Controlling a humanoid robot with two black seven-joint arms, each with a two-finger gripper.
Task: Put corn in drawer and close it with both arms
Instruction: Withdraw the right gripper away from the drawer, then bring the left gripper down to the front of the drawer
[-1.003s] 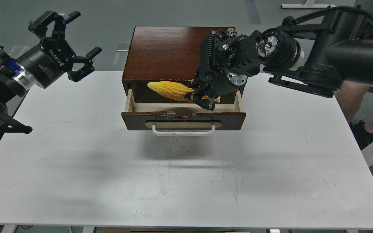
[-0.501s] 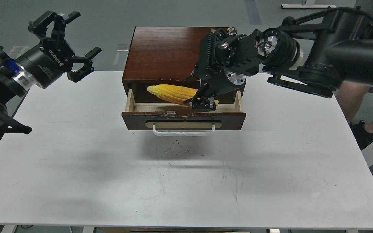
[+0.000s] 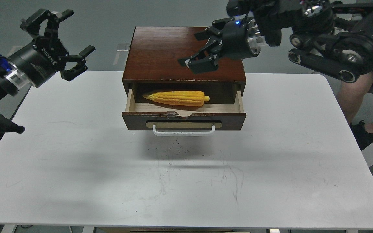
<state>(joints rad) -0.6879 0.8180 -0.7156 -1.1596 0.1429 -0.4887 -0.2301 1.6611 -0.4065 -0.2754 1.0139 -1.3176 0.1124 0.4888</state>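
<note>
The yellow-orange corn point(image 3: 176, 98) lies on its side in the open drawer point(image 3: 184, 120), pointed end to the left. The drawer is pulled out of the dark red-brown cabinet point(image 3: 160, 53); its white bar handle point(image 3: 183, 130) faces me. My right gripper point(image 3: 197, 46) is open and empty, raised above the cabinet top, right of centre. My left gripper point(image 3: 66, 38) is open and empty, held high beyond the table's far left corner.
The cabinet stands at the far middle of a white table point(image 3: 186, 174). A person's legs point(image 3: 364, 106) show past the table's right edge. My right arm's thick links point(image 3: 335, 48) hang over the far right.
My right gripper let go of the corn, which now lies flat in the drawer, and rose up and back above the cabinet top. My left gripper barely moved.
</note>
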